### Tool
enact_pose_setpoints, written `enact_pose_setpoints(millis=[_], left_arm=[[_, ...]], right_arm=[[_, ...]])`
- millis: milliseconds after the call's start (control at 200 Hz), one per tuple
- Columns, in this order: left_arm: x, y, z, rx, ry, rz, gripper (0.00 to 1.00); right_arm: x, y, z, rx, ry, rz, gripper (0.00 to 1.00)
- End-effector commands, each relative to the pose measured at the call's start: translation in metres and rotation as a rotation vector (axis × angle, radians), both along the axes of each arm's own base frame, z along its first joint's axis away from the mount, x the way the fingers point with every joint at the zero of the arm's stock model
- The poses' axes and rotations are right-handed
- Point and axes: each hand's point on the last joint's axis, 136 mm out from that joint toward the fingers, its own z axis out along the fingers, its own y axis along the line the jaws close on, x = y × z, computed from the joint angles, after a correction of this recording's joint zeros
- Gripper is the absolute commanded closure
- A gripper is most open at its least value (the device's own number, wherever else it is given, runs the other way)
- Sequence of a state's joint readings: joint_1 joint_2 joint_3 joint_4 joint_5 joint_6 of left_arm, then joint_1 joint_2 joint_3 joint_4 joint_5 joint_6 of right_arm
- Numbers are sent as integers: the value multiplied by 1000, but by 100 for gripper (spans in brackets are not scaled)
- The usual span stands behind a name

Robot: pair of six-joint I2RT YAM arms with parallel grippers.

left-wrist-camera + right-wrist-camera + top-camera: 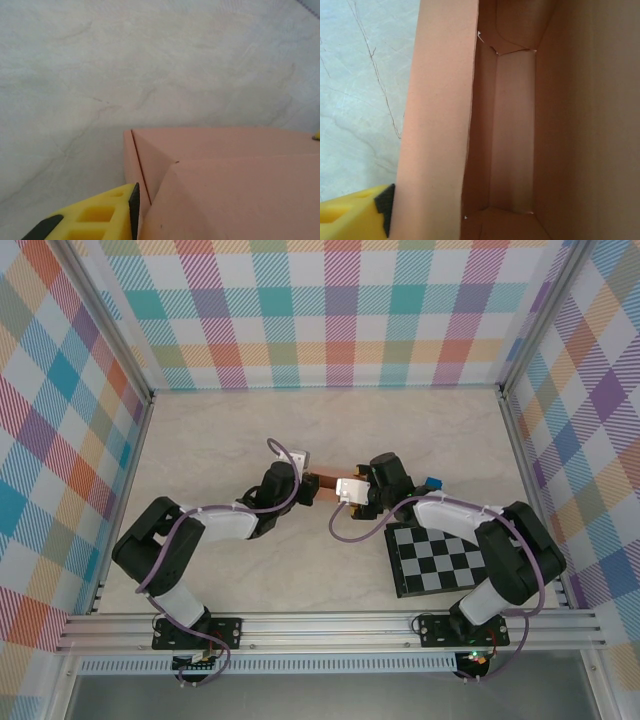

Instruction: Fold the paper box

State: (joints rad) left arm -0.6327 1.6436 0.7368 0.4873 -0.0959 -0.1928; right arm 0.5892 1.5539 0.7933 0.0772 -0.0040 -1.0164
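**A:** Left gripper (304,480), jaw state?

**B:** Cannot tell. The left wrist view gives one yellow finger (92,220) at the bottom edge. Its black pad (134,204) faces right, just beside the short end wall of the paper box (225,170). Whether it touches is unclear, and the opposing finger's tip just shows at the right edge.

**A:** Right gripper (343,492)?

**B:** Wide open; whether it is moving, cannot tell. The right wrist view has one yellow finger (350,217) low left. Its dark pad (384,202) sits at the outer face of a long side wall, and the other finger is hidden.

**A:** Box condition?

**B:** Salmon-orange card, plain. The left wrist view shows the outside: a closed corner, a seam down the end wall and a slanted panel nearer the lens. The right wrist view looks into the open cavity. The walls are upright, the floor is creased, flaps are folded in at both ends, and there are small white nicks at the corners.

**A:** Position?

**B:** From above, the box sits near the centre of the marble-patterned table (300,420), between the two grippers, one at each end. The wrists cover most of it, leaving a short strip exposed.

**A:** Surroundings?

**B:** A checkered board (440,558) lies flat under the right arm, near the box but apart from it. A small blue object (433,483) sits just beyond the right wrist. Plaid panels (320,310) enclose the table.
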Motion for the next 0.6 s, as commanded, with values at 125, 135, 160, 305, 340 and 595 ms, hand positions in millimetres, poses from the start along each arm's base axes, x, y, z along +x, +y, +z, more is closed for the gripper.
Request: enact_pose_setpoints(millis=[125,135,160,305,340,595], left_arm=[[-15,6,30,12,-51,-100,63],[-16,7,31,12,-55,-102,62],[-18,6,33,11,-61,-115,60],[-31,9,49,44,-116,-185,53],[-33,12,54,51,-136,-190,51],[-83,37,109,140,-330,-383,0]], right_arm=[[9,8,15,54,10,-10,31],[8,8,15,54,11,-9,31],[9,8,16,57,9,-10,32],[12,7,20,63,19,-15,36],[13,7,21,66,23,-14,37],[1,8,35,132,100,30,44]])
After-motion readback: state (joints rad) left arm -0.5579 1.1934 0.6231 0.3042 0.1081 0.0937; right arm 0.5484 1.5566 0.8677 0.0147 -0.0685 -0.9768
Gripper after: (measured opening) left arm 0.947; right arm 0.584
